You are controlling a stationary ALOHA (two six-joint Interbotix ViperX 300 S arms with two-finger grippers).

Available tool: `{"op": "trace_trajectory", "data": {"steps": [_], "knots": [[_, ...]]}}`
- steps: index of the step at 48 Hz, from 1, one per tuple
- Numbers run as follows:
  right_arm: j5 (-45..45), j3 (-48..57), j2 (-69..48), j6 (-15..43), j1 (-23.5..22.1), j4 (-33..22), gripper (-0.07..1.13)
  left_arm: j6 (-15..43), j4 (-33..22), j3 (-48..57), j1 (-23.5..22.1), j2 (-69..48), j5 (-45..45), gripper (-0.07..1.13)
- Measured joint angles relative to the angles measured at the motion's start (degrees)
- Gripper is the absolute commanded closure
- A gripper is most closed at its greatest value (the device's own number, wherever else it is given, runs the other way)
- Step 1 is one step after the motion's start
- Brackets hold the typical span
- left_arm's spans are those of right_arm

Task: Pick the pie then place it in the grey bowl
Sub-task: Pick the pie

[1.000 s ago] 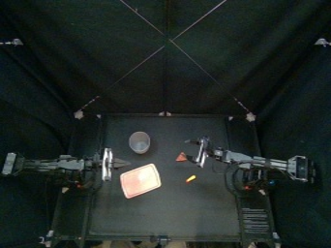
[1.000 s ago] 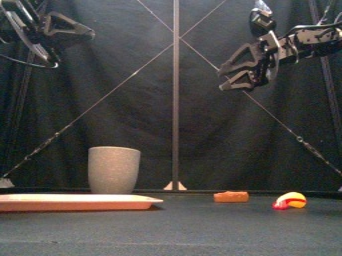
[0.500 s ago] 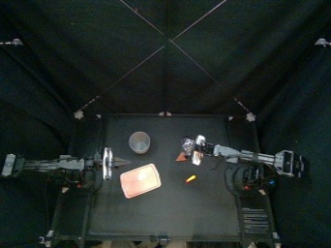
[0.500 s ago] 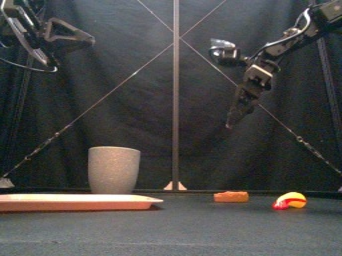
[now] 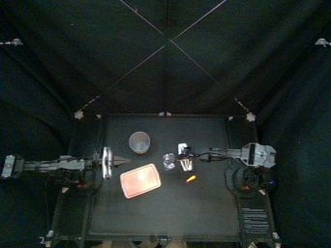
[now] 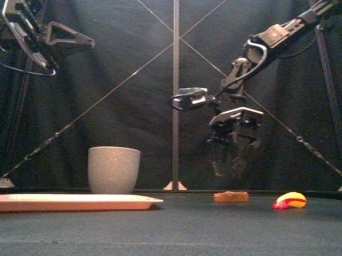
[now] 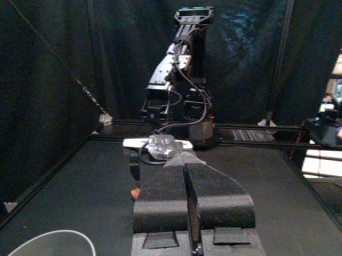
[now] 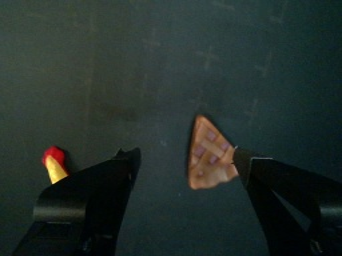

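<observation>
The black bench carries a pink tray and a tall grey speckled cup, both well away from the right pincer on its left-arm side. The left pincer is raised with its jaws drawn together. The right pincer gapes wide just above the pie slice, and a small red-and-yellow toy lies near.

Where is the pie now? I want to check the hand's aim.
Front view: the pie lies on the table right of centre, below the open right hand, left of the yellow-red toy.

On the desk, the cup stands at 12 o'clock from the tray. The pie lies at 2 o'clock and the small toy at 3.
</observation>
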Motion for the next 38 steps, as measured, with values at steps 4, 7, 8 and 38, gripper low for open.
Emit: {"op": "trace_trajectory", "data": {"steps": [4,7,8,38], "knots": [[0.79,-1.05,1.14,-3.34,-0.7,1.58,-0.01,0.0,-0.09,0.62,0.0,0.09,0.09,1.03],[1.23,-1.93,2.46,-5.36,-1.67,2.02,-0.01,0.0,-0.26,1.05,0.0,0.09,0.0,1.03],[1.41,-2.02,2.81,-5.71,-1.93,2.02,-0.01,0.0,-0.35,1.14,0.09,0.09,0.09,1.03],[3.69,-3.6,8.88,-7.47,-6.15,1.85,0.29,0.0,-1.05,1.41,0.44,0.0,0.0,1.03]]}}
